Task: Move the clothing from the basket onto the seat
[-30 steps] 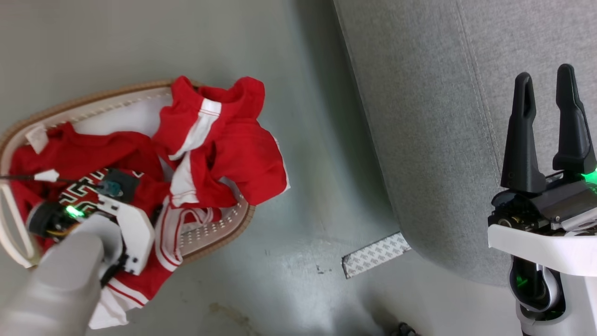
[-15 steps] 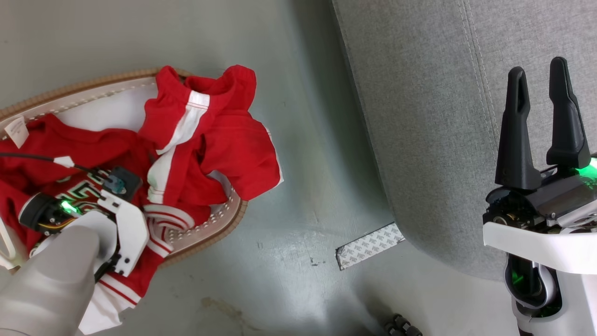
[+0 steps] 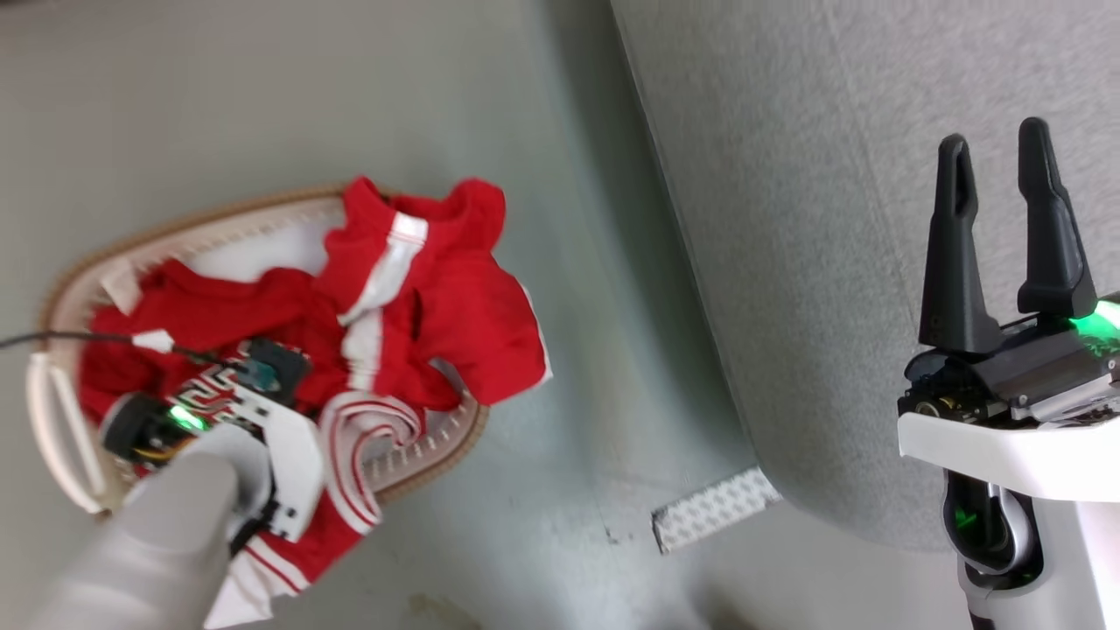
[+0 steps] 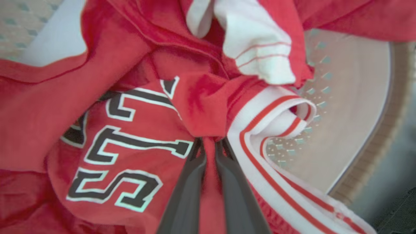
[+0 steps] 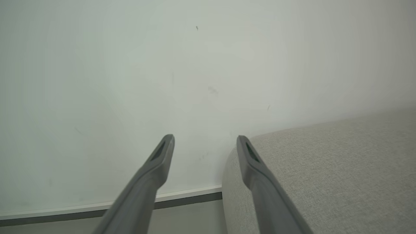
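Observation:
The clothing point(image 3: 437, 297) is a heap of red garments with white stripes, lying in the oval cream basket point(image 3: 201, 219) on the floor and spilling over its near rim. In the left wrist view my left gripper point(image 4: 210, 140) is shut on a fold of red fabric beside the black-and-white letters point(image 4: 123, 156) and a striped band point(image 4: 260, 136). The perforated basket wall point(image 4: 351, 113) shows behind it. The light-grey seat point(image 3: 787, 219) stands to the right. My right gripper point(image 3: 993, 149) is open above the seat, with nothing between its fingers point(image 5: 162, 156).
A patterned strip of tape point(image 3: 716, 509) lies on the grey floor by the seat's corner. Bare floor separates basket and seat. In the right wrist view a pale wall meets a dark baseboard point(image 5: 188, 196) beside the seat's edge point(image 5: 325, 175).
My left gripper has closed from open onto the red fabric, and the striped band beside it has curled up. The head camera has shifted slightly. The right gripper stays open.

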Robot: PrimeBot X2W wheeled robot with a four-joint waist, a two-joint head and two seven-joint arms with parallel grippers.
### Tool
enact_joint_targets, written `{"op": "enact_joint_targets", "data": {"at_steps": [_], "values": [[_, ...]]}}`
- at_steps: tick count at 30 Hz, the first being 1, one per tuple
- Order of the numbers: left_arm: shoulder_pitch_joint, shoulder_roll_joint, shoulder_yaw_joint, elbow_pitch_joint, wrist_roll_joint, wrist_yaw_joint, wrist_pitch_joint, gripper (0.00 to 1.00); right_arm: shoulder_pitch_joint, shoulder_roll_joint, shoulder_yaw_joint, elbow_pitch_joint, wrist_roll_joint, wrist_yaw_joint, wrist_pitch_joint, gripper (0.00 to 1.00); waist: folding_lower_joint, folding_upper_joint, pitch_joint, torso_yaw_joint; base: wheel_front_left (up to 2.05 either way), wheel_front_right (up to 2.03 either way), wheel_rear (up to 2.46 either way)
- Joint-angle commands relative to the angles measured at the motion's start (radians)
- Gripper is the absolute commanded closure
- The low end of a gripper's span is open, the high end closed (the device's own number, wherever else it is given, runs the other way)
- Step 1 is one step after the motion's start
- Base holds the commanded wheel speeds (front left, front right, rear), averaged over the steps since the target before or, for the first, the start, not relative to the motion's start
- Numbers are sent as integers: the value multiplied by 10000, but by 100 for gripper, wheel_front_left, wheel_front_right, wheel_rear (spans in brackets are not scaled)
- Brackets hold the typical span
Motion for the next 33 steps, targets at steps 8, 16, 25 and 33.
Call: {"op": "enact_joint_targets", "data": {"at_steps": [8,16,25,33], "values": [[778,-732,-306,107,-797,17,-834,100,478,-28,-76,620,-515,-21,4,0,0,-1,-2316,946,0,0,0],[1385,-1195,-370,204,-1429,17,-1352,100,986,-32,-182,1096,-734,-23,4,0,0,-1,-3902,1479,0,0,0],[2005,-1647,-196,105,-2091,17,-2073,100,1808,-31,-412,1610,-894,-23,4,0,0,-1,-5754,2169,0,0,0],[2084,-1837,403,-676,-2234,125,-2266,100,2459,-29,-461,1914,-1114,-21,4,0,0,-1,-7053,2766,0,0,0]]}}
